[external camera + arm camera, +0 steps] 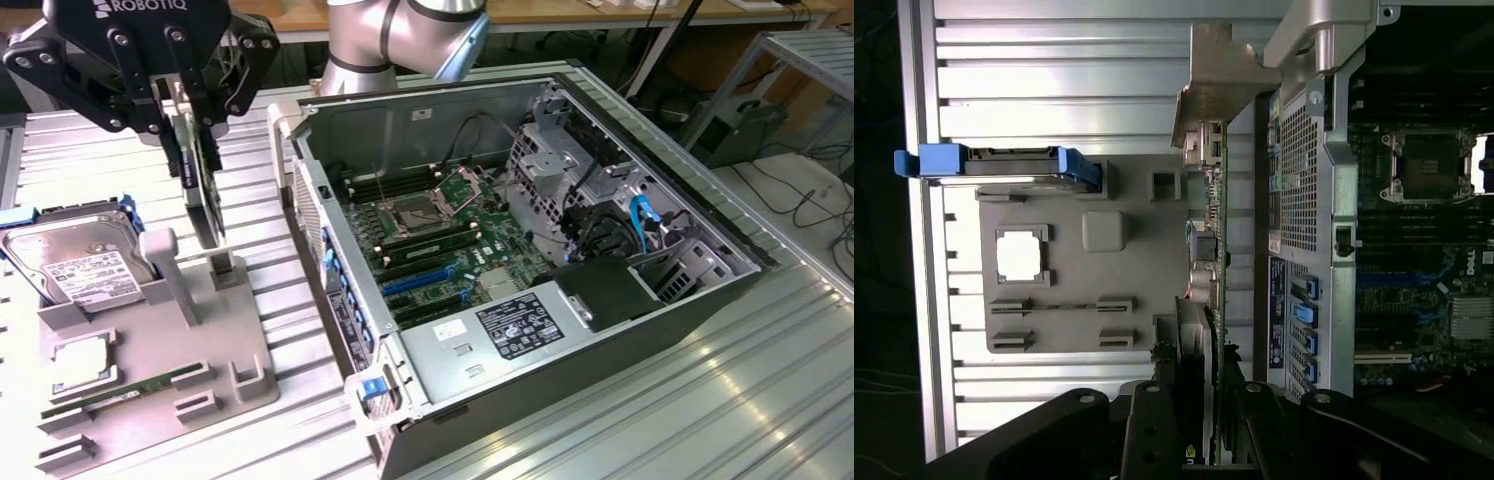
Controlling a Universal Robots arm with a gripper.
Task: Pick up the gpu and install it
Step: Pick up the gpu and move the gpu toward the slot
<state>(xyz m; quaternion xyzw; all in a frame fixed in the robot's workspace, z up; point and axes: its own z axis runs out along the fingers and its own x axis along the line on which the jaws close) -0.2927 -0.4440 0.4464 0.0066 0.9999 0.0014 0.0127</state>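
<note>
Clearly the gripper (184, 112) had its fingers (214, 95) closed on the gpu (203, 195), pinching the card's flat faces near its upper edge. The gpu hung from them, its long axis about level, at the exterior view's left over the grey holder tray (160, 385) on the bench (747, 400). Its lower edge sat close to the tray's slotted post (224, 270); whether it had cleared the post could not be told. In the wrist view the card (1212, 250) ran edge-on away from the gripper (1204, 392), bracket (1219, 85) at its far end. The open computer case (400, 125) lay just beside it, to the exterior view's right, with its blue slots (420, 280) bare.
</note>
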